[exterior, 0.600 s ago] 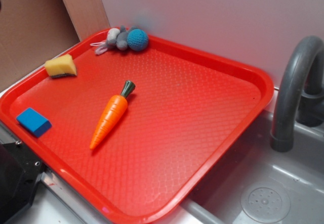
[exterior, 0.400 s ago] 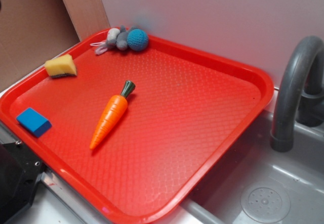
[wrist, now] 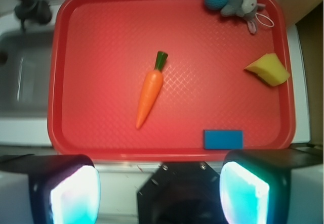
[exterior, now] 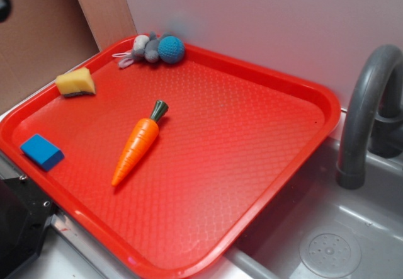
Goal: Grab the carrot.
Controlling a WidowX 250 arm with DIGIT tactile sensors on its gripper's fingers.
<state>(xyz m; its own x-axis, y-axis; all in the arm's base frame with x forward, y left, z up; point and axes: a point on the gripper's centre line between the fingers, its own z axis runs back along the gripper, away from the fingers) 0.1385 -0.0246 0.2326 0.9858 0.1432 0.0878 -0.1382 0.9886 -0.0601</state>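
Orange carrot (exterior: pixel 137 145) with dark green stem lies flat mid-tray (exterior: pixel 252 165), untouched. Yellow sponge (exterior: pixel 75 82), blue block (exterior: pixel 41 151) and knitted toy (exterior: pixel 153 49) sit well apart from it. Gripper (wrist: pixel 159 186) hovers above the tray's near edge, jaws spread wide, empty.

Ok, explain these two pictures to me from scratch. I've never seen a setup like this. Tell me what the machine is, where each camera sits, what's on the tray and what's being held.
This is a small robot arm with a claw at its end. One picture comes from a camera standing to the side; the arm hardly shows there. The other comes from a camera on the arm's wrist, looking down, so the two pale pads at the bottom edge are the claw's fingers, spread apart.

A red tray lies beside a grey sink with a tap. On the tray: a toy carrot near the middle, a yellow sponge, a blue block and a small knitted toy in a corner.

Nothing is held. The claw is open, well above the tray.
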